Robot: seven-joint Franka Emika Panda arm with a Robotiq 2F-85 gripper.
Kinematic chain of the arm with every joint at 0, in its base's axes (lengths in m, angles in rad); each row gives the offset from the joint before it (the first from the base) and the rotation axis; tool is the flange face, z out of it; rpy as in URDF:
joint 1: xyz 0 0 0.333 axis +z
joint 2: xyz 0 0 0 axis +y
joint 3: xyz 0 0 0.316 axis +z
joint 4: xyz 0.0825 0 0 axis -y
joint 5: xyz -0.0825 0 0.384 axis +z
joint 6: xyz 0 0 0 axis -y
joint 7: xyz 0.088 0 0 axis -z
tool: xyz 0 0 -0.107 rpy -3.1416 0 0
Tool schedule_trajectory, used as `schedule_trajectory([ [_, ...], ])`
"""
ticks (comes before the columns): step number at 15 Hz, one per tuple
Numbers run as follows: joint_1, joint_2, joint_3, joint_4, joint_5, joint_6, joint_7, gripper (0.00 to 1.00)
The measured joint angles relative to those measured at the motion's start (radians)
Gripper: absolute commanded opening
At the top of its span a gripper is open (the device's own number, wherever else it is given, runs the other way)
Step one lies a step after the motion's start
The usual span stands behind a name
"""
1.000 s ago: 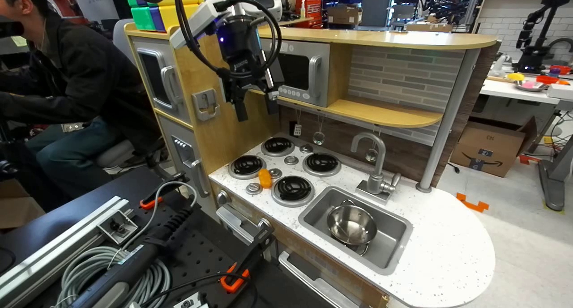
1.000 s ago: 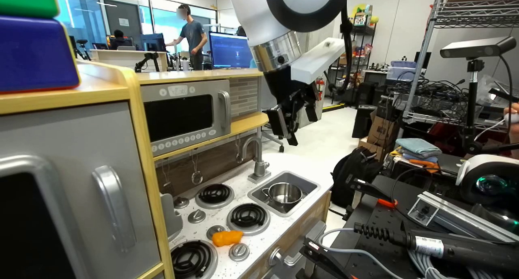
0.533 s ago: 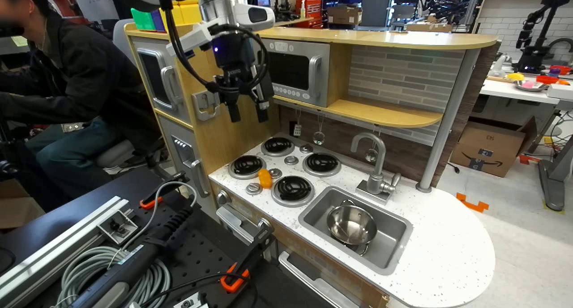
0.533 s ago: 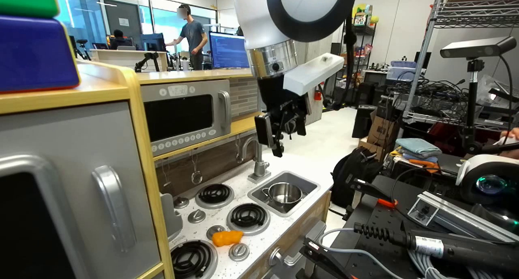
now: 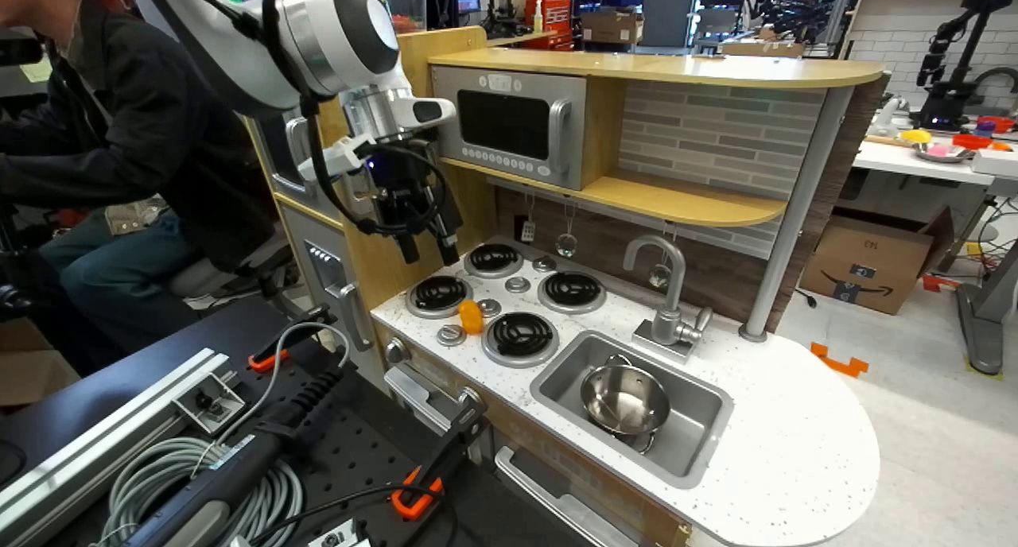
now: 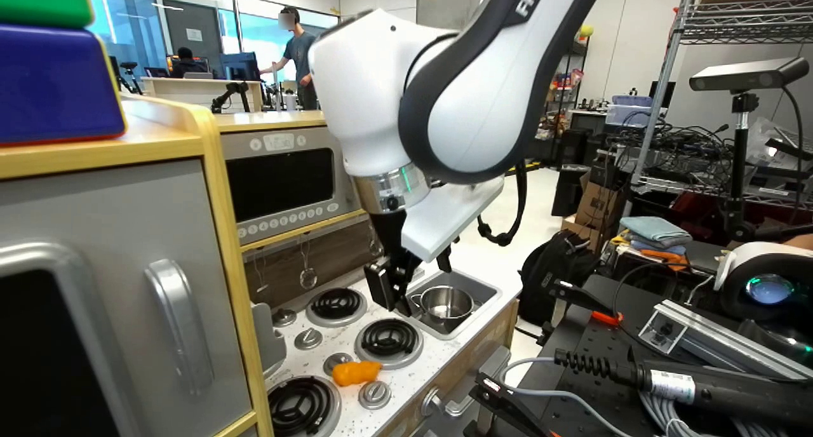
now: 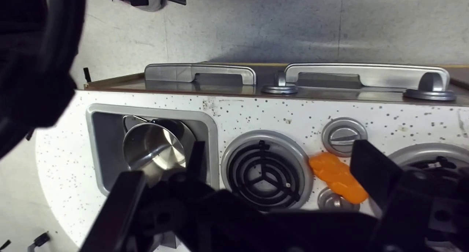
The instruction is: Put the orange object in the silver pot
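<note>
The orange object (image 5: 471,317) lies on the white stove top between burners and knobs. It also shows in an exterior view (image 6: 356,373) and in the wrist view (image 7: 335,175). The silver pot (image 5: 626,400) stands in the grey sink basin, and it shows in an exterior view (image 6: 446,302) and the wrist view (image 7: 150,145). My gripper (image 5: 430,253) is open and empty, above the stove top and apart from the orange object. In the wrist view my gripper (image 7: 279,149) has its fingers wide apart; the right finger (image 7: 373,167) overlaps the orange object's edge from above.
The sink (image 5: 712,444) with its faucet (image 5: 672,285) lies beyond the burners (image 5: 521,336). A toy microwave (image 5: 509,126) and a curved shelf (image 5: 684,201) overhang the back. A tall cabinet (image 6: 120,284) bounds the stove side. A black table (image 5: 342,459) holds tools and cables.
My gripper has come down towards the stove top, moving slightly left in an exterior view, and down and left in both. The orange object and the silver pot have not moved.
</note>
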Motion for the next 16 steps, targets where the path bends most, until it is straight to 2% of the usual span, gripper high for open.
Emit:
schedule_trajectory([
  [4, 0.04, 0.185, -0.052, 0.174, 0.017, -0.018, 0.055, 1.0],
  [6, 0.044, 0.261, -0.05, 0.269, 0.068, -0.104, 0.04, 1.0],
  [8, 0.045, 0.297, -0.039, 0.33, 0.1, -0.186, 0.017, 1.0],
  [10, 0.047, 0.302, -0.039, 0.342, 0.108, -0.198, 0.014, 1.0],
  [13, 0.049, 0.302, -0.061, 0.341, 0.051, -0.156, -0.113, 1.0],
  [16, 0.021, 0.307, -0.096, 0.343, 0.029, -0.015, -0.267, 1.0],
])
